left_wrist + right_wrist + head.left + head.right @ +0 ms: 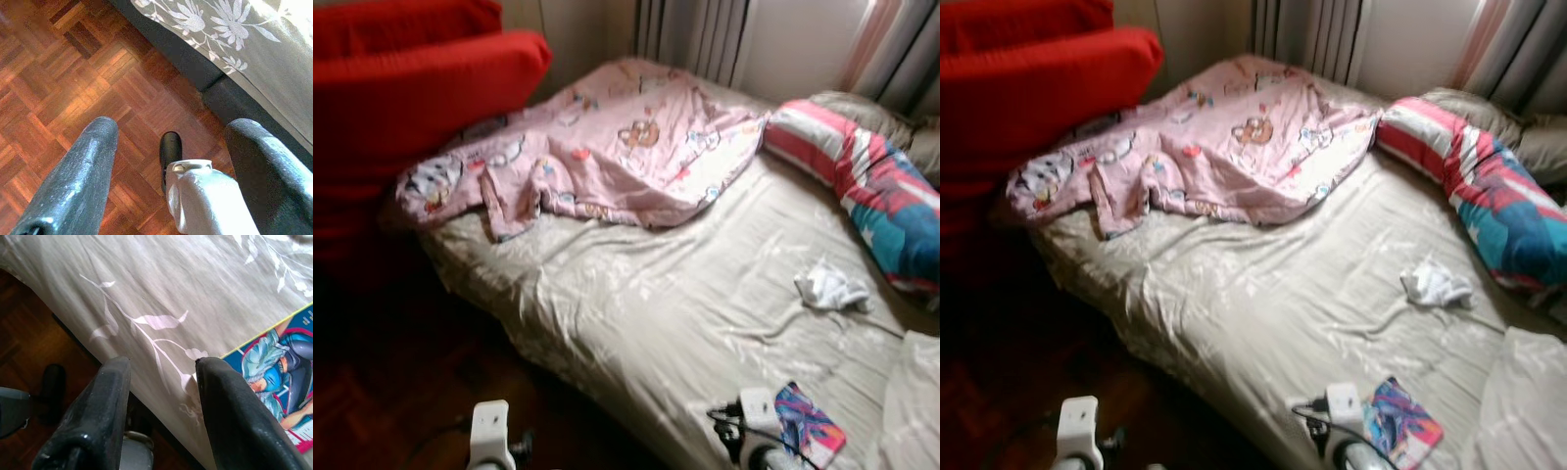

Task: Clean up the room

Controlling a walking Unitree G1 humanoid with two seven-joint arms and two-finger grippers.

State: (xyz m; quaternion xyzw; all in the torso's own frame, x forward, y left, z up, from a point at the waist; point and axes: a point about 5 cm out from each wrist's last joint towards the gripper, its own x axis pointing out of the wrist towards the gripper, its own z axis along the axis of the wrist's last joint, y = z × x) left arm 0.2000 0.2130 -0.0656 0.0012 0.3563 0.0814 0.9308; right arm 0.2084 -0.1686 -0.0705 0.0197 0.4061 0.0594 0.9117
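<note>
The right gripper (161, 401) is hovering empty, fingers apart, over the bed's (636, 294) near edge. The colourful comic book (808, 423) is lying just to its right, nearer this arm; the left gripper (168, 161) is hanging open over the parquet floor (73, 73).

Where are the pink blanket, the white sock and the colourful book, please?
pink blanket (607, 147), left eye view, its printed middle.
white sock (830, 287), left eye view, its crumpled centre.
colourful book (279, 382), right wrist view, its cover.
</note>
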